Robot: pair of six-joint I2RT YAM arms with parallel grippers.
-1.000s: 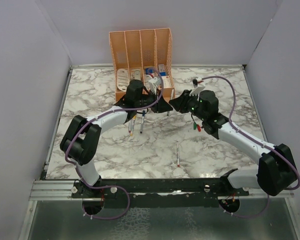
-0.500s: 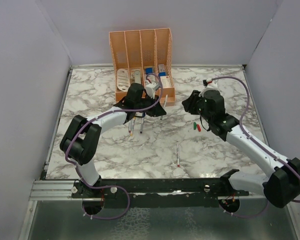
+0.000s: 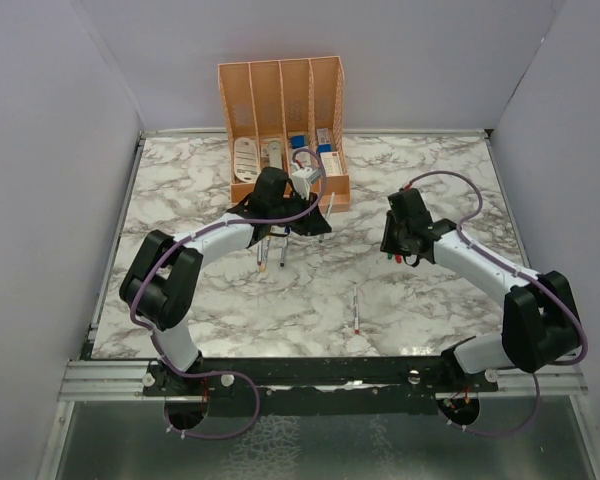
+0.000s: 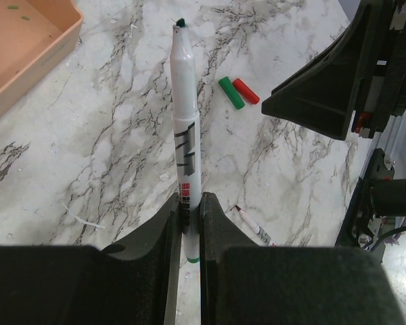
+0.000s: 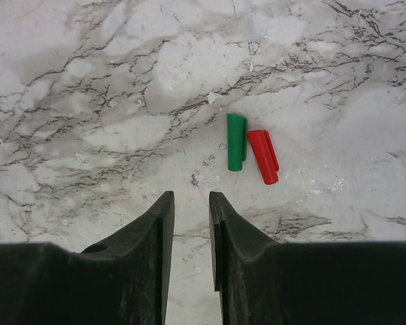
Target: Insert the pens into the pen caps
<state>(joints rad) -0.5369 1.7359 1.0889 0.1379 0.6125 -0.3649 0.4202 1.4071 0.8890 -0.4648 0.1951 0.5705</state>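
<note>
Near the middle, just in front of the orange slotted plastic organiser (image 3: 280, 85): left tool (image 4: 187, 203) pressed tight onto the rear end of a thin silver-grey marker pen with a green tip (image 4: 186, 115), tip pointing out ahead, above the white marble-patterned counter (image 4: 88, 156). Beneath that arm, three more loose pens (image 3: 265, 256) lying close together. To the right of those, another lone silver-grey pen (image 3: 357, 312) flat on the counter. Further right, stubby green plastic cap (image 5: 236, 141) and stubby red plastic cap (image 5: 264, 156) lying side by side, touching or nearly so. Right tool (image 5: 191, 200) hovering just short of them, jaws a little apart, nothing between.

Judged step in hand: picking up the green cap to match the green tip. Best done by shifting over to centre on the green cap alone, spreading enough to straddle its width, avoiding any nudge to the red neighbour, and gripping toward the closed end, leaving the mouth free for the pen.
</note>
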